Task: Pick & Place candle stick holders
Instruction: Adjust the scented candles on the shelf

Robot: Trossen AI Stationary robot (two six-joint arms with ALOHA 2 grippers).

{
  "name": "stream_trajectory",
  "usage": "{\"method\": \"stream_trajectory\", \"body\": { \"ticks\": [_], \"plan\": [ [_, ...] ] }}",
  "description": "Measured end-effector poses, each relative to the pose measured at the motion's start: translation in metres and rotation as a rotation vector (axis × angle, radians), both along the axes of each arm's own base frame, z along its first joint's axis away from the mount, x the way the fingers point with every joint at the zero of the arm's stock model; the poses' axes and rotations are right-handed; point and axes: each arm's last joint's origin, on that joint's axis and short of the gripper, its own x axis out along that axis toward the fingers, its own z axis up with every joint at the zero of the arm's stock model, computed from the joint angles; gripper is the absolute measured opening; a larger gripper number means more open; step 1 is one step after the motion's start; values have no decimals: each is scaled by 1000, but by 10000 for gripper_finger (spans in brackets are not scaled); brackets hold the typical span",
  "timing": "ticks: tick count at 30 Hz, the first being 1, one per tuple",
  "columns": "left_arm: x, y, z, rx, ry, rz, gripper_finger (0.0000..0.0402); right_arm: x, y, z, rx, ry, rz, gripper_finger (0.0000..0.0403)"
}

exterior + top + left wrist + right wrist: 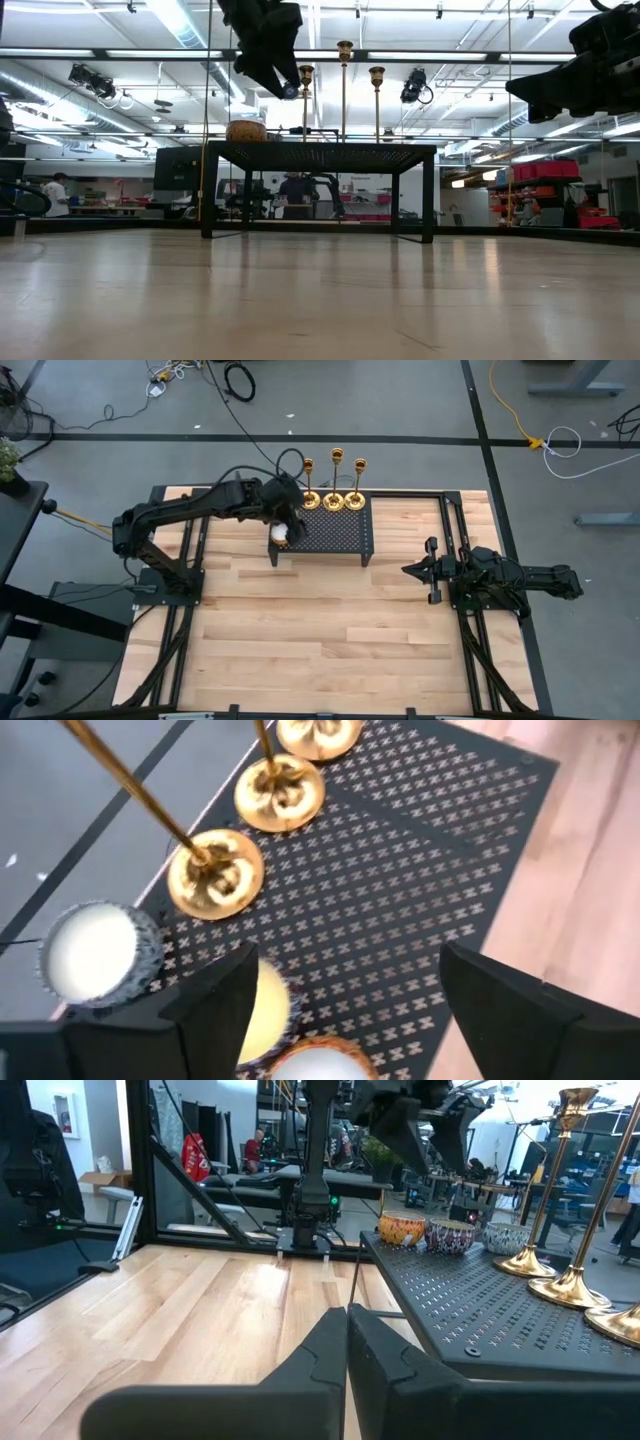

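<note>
Left gripper [284, 532] hangs with jaws wide and empty above the black mesh rack [340, 532]. Three brass candle stick holders [333, 480] stand upright in a row along the rack's far edge, stems vertical, bases down. Small candles in patterned cups [92, 950] sit below the gripper, beside the nearest base. Right gripper [412, 570] waits shut, well apart.

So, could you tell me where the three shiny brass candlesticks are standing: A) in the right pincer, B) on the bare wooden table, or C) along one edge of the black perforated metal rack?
C: the three brass candlesticks stand in a row along the rack's far edge.
</note>
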Motion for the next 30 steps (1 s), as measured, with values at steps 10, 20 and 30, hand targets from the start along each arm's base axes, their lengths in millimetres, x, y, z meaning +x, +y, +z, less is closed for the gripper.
{"method": "stream_trajectory", "body": {
  "ticks": [10,20,30],
  "plan": [
    [-9,0,1,-24,42,-13,233,0,0,0,0,0,0,13],
    [-34,-8,6,-78,147,-2,155,0,0,0,0,0,0,13],
    [-62,-10,11,-79,277,39,90,0,0,0,0,0,-1,13]
  ]
}}
